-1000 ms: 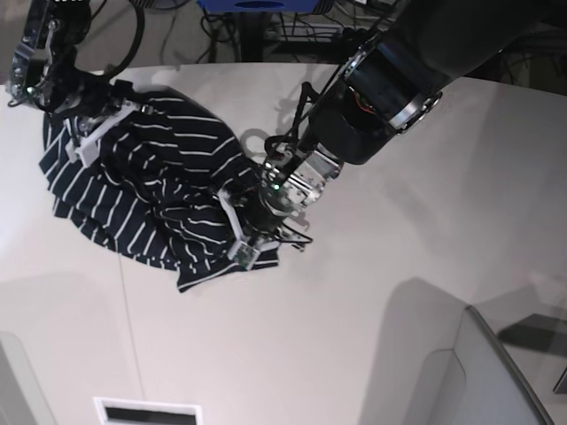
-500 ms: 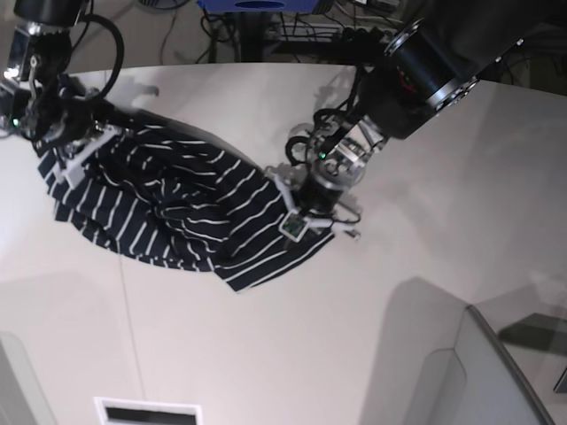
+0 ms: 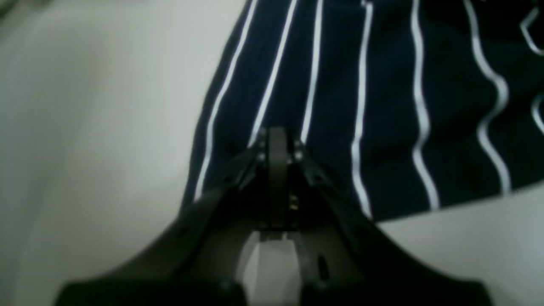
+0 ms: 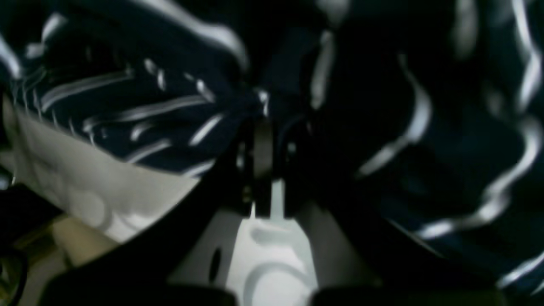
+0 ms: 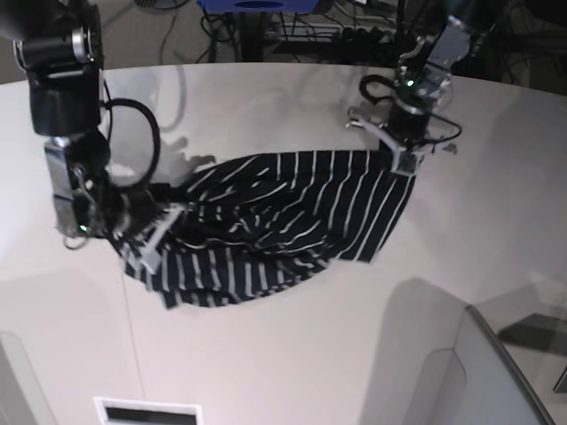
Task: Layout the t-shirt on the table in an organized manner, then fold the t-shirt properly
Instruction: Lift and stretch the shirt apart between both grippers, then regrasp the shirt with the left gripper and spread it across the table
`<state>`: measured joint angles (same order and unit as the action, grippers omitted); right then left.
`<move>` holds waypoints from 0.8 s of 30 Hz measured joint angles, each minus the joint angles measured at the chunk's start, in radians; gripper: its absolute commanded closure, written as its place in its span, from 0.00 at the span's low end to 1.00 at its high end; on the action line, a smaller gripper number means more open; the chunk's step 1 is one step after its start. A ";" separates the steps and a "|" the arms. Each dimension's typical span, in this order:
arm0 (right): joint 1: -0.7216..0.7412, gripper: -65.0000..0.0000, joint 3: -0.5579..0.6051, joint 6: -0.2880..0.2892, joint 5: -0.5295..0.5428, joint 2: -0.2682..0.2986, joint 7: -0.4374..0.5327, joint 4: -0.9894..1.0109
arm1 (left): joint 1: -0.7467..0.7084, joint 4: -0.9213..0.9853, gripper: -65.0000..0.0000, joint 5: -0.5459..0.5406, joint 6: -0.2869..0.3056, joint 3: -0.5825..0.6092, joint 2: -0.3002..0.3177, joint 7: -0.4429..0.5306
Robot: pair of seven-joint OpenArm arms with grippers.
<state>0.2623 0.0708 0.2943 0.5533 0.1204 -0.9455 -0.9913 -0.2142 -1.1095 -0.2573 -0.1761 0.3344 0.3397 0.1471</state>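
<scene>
The dark navy t-shirt (image 5: 275, 226) with thin white stripes lies rumpled on the white table (image 5: 292, 354), stretched between both arms. At the upper right of the base view my left gripper (image 5: 403, 158) is shut on the shirt's edge. The left wrist view shows its closed fingertips (image 3: 276, 142) pinching striped t-shirt fabric (image 3: 382, 106), beside bare table (image 3: 85, 127). At the left of the base view my right gripper (image 5: 149, 243) is shut on the shirt's other end. In the right wrist view its fingertips (image 4: 263, 131) are buried in bunched t-shirt folds (image 4: 425, 127).
Cables and a blue object (image 5: 257, 5) sit beyond the table's curved far edge. A grey panel (image 5: 496, 372) rises at the lower right. A white slotted vent (image 5: 146, 413) lies at the bottom, and a thin seam line (image 5: 129, 319) runs up from it.
My left gripper has pulled its end of the shirt up and to the right. The right gripper has moved down with the other end. The shirt is now drawn out wider between them.
</scene>
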 measured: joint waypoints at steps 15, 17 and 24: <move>-0.236 1.00 0.000 -0.155 0.011 -0.024 -0.076 -0.330 | 0.020 -0.509 1.00 -0.013 0.004 -0.024 0.014 -0.565; -0.235 1.00 0.000 -0.155 0.013 -0.024 -0.075 -0.332 | 0.066 -0.509 1.00 -0.018 0.021 0.086 0.009 -0.603; -0.235 1.00 0.000 -0.155 0.011 -0.022 -0.074 -0.332 | 0.174 -0.386 1.00 -0.018 0.018 0.290 -0.088 -0.689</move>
<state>0.0277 0.0711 0.1390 0.5640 0.0986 -1.0191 -1.3231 -0.0406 -1.4956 -0.2749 -0.1577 0.6247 0.2516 -0.5423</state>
